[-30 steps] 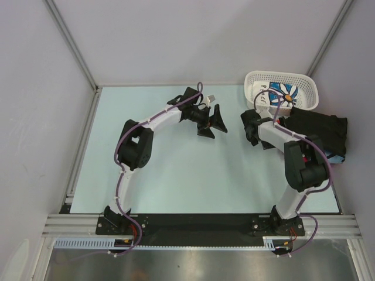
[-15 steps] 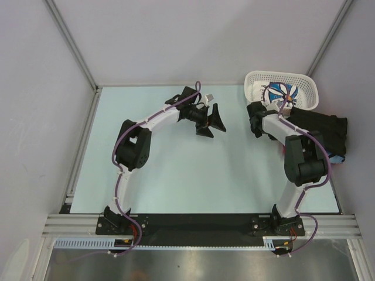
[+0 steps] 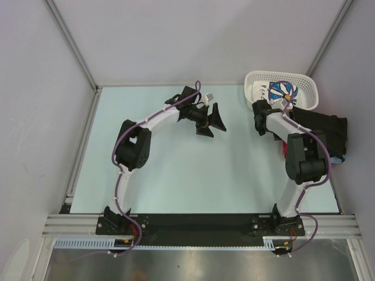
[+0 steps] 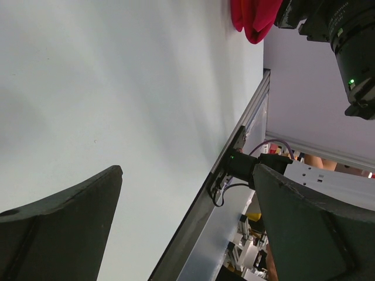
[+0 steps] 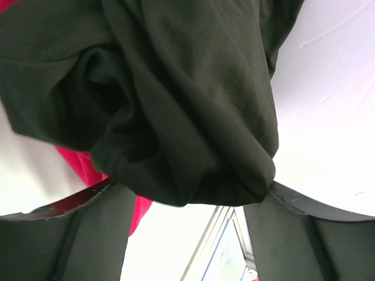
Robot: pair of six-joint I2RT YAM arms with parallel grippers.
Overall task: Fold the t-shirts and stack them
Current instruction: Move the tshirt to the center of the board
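Looking at your right gripper, you see the black t-shirt bunched between its parted fingers, beside the basket; whether it grips, I cannot tell. Your left gripper hangs wide open, empty.

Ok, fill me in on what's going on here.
Two robot arms are sorting t-shirts. The right claw is at the heap beside the white basket, with a bunch of black t-shirt between its fingers and a red t-shirt showing behind. Whether it grips is unclear. The left claw hangs open and empty over the table.
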